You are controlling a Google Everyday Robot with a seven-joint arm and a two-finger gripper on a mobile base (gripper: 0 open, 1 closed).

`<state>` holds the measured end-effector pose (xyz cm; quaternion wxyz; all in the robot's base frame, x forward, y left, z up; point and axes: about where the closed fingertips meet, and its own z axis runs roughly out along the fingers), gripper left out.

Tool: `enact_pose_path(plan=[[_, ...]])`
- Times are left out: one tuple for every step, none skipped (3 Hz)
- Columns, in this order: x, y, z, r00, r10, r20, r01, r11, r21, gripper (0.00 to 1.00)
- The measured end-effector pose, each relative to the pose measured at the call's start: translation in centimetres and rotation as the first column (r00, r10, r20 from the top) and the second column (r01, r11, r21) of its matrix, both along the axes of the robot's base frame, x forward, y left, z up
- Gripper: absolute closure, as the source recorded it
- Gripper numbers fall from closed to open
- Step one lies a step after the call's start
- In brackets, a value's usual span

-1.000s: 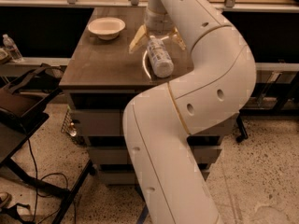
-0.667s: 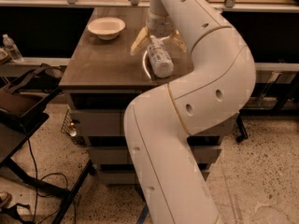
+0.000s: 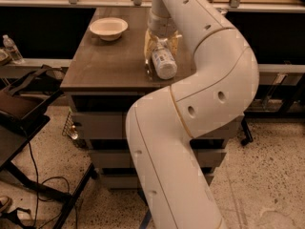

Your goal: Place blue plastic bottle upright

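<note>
The blue plastic bottle (image 3: 164, 62) is a clear ribbed bottle with a pale label. It lies on the right part of the dark table (image 3: 105, 66), its round end facing the camera. My gripper (image 3: 161, 46) reaches down from the white arm and is closing on the bottle, with a yellowish finger (image 3: 148, 49) on each side of it. The bottle's cap end is hidden between the fingers. The bottle touches the tabletop.
A white bowl (image 3: 108, 28) sits at the table's far left. A small clear bottle (image 3: 12, 49) stands on a shelf at far left. A black stand (image 3: 21, 111) and cables (image 3: 38, 190) are on the floor at left. My arm's large white link (image 3: 167, 166) covers the table's front.
</note>
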<state>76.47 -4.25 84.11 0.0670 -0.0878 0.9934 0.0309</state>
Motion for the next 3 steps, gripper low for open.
enact_pose_path(plan=[[0.59, 0.22, -0.31, 0.9999, 0.0, 0.015, 0.0, 1.0, 0.005, 0.62], [1.05, 0.41, -0.6, 0.9996, -0.001, 0.026, 0.0, 1.0, 0.009, 0.85], [1.04, 0.41, -0.51, 0.9997, -0.001, 0.026, 0.0, 1.0, 0.009, 1.0]])
